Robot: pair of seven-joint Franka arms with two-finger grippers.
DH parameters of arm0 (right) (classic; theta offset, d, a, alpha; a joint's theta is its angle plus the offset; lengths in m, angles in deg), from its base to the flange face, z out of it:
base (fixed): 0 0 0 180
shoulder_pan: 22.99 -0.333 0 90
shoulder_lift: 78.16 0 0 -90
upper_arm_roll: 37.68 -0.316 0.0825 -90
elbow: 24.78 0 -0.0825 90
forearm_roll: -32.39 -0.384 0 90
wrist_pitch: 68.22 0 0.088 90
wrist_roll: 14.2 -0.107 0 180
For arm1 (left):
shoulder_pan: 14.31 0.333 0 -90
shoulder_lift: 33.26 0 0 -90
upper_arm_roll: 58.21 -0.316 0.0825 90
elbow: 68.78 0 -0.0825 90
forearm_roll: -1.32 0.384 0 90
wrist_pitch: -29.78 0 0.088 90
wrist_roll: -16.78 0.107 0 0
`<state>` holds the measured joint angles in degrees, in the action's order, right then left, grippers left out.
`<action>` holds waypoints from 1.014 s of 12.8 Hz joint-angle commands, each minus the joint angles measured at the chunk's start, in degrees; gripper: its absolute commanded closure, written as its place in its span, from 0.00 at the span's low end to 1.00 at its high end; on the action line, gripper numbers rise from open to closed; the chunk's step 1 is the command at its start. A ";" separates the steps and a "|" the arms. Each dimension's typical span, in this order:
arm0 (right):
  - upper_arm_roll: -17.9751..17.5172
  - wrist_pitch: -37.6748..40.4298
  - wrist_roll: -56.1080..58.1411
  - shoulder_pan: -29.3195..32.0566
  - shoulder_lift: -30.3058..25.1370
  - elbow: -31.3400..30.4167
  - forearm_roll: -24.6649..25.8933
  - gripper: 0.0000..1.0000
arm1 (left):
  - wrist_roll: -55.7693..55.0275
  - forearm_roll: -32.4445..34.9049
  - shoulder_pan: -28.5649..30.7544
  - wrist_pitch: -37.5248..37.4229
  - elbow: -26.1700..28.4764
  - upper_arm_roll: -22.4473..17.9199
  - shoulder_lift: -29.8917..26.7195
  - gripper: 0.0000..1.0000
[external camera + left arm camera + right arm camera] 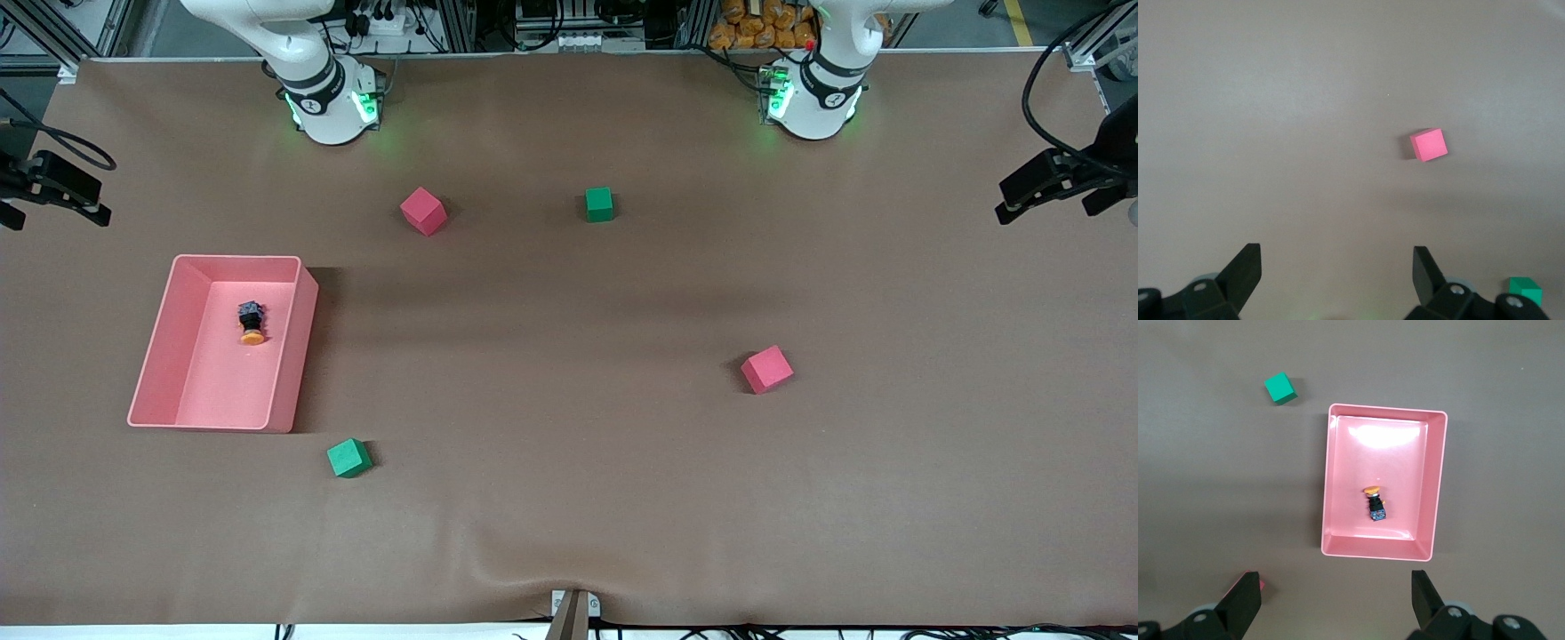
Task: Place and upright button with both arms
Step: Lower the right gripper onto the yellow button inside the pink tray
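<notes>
a tiny push-button with a round orange cap and a short black blocky body lies on its side inside a shallow pink plastic rectangular tray at the right arm's end of the brown desk. the right gripper hovers high over the desk beside the tray, fingers spread wide and empty. the left gripper, also open and empty, hangs above bare desk near a matte pink foam cube, well apart from the button.
</notes>
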<state>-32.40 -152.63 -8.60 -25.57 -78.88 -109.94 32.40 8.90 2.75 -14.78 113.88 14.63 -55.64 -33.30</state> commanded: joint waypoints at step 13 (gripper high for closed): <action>-0.28 1.17 1.08 0.82 7.73 0.52 -0.62 0.00 | 1.29 0.68 0.64 -2.79 0.88 0.42 -1.01 0.00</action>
<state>-32.35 -152.10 -8.43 -25.47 -74.67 -110.17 32.04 8.98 2.75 -14.69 111.84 14.74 -55.54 -33.29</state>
